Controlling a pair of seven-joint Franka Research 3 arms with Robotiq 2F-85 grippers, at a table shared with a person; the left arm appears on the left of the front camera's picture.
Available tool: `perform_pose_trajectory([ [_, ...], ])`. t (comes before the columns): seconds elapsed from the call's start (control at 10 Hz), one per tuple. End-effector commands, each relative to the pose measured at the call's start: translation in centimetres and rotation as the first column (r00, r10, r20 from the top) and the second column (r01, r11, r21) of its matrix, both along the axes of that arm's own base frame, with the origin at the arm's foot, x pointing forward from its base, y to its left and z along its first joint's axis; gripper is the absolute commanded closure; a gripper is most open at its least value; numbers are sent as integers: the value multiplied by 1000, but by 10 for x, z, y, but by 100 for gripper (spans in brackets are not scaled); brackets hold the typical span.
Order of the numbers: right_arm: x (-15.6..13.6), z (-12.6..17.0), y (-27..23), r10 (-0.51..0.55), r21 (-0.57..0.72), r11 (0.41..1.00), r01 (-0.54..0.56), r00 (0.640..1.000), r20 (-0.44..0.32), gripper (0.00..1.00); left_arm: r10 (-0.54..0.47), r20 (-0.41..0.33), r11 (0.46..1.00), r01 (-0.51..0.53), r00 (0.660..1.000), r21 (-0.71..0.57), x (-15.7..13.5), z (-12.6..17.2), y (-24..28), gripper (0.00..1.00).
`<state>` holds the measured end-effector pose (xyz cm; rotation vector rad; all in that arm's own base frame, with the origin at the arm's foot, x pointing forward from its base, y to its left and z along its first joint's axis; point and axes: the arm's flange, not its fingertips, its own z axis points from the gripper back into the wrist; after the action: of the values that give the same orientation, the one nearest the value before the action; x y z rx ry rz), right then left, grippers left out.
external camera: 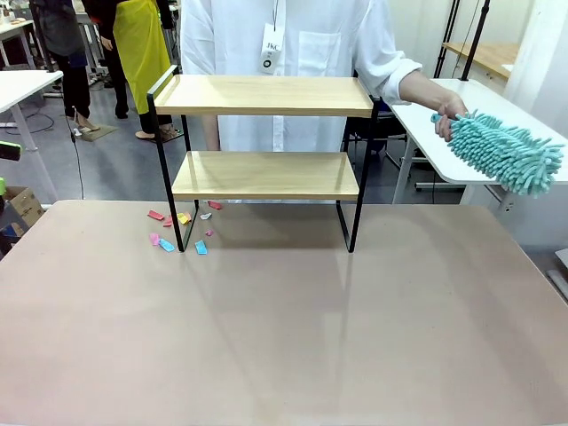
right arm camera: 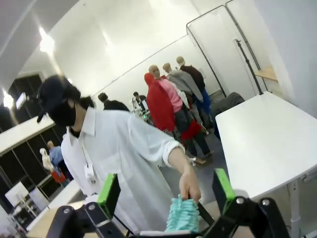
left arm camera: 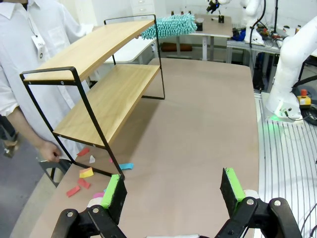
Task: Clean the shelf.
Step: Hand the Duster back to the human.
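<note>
The two-tier shelf of light wooden boards on a thin black metal frame [external camera: 264, 133] stands upright at the far edge of the beige tabletop [external camera: 284, 328], its long axis running along that edge, open front facing the robot's side. Small coloured paper scraps [external camera: 182, 229] lie around its left legs. The left gripper [left arm camera: 173, 191] hovers with fingers spread apart, holding nothing. The right gripper [right arm camera: 166, 188] likewise stands spread and empty. The person's hand [external camera: 448, 111] grips a teal chenille duster [external camera: 508, 153] beyond the far right corner.

Front cam faces the shelf [external camera: 266, 142] across the bench [external camera: 284, 337]; left wrist cam sees it side-on; right wrist tilts up.
</note>
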<state>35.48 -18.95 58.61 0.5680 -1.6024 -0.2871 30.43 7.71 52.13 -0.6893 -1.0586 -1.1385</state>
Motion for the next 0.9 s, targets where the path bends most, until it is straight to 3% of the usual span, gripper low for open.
perform_pose_trajectory([
  [0.0, 10, -2, -19, -7, 49, 999, 8, 1000, -14, 0, -9, 26, 1000, 10, 1000, -21, 1, 0, -1, 0],
  [0.8, 1, 2, -14, -18, 26, 999, 18, 1000, 1, 0, -9, 26, 1000, 10, 1000, -21, 1, 0, -1, 0],
])
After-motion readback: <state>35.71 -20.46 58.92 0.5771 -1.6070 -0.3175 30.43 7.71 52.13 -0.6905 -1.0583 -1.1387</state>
